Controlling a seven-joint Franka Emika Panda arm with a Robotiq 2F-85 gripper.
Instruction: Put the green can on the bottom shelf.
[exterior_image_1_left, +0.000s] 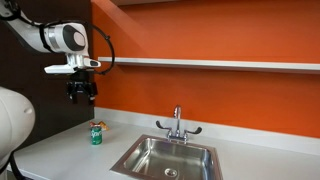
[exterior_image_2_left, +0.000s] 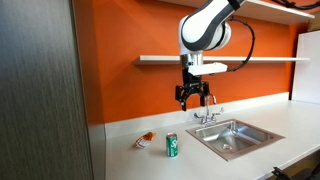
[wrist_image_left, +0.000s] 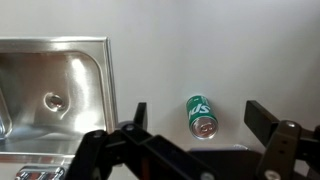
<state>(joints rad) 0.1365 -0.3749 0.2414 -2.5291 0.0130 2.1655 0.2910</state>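
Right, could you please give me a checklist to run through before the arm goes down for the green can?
1. End effector open and holding nothing: ok.
2. Green can upright on the counter: ok.
3. Can framed between the fingers in the wrist view: ok.
4. Small orange-red object lying apart from the can: ok.
5. Sink edge apart from the can: ok.
6. Landing spot on the bottom shelf: cannot tell; its top is seen from below and the arm hides part of it.
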